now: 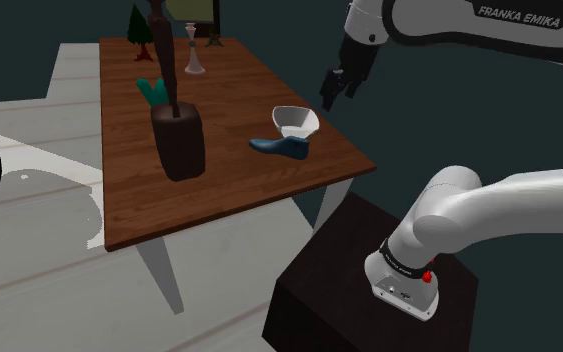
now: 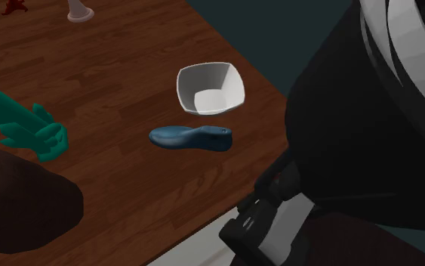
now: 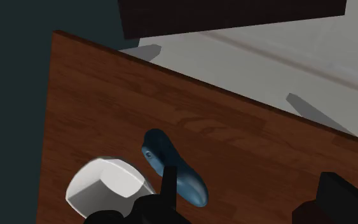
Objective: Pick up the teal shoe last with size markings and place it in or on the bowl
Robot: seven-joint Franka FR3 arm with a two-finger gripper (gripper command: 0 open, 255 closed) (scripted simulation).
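The shoe last (image 1: pixel 281 147) is dark blue-teal and lies flat on the brown wooden table (image 1: pixel 219 190), near the edge at the shoulder view's right. A white bowl (image 1: pixel 295 121) stands upright just behind it, almost touching. My black gripper (image 1: pixel 334 88) hangs high above and to the right of the bowl, over the table near its edge. In the wrist view the fingers (image 3: pixel 336 197) stand wide apart, so the gripper (image 3: pixel 252 177) is open and holds nothing. The shoe last (image 3: pixel 174 167) lies by one finger, beside the bowl (image 3: pixel 104 184). Shoe last (image 2: pixel 192 137) and bowl (image 2: pixel 210 89) sit clear of the arm.
A dark brown stump-like vase (image 1: pixel 179 140) with a tall stem stands mid-table. A teal hand-shaped object (image 1: pixel 151 90) lies behind it, with a white chess-like piece (image 1: pixel 195 50) and a dark green tree figure (image 1: pixel 139 30) with a red base at the far end. The black stand (image 1: pixel 369 280) sits by the table.
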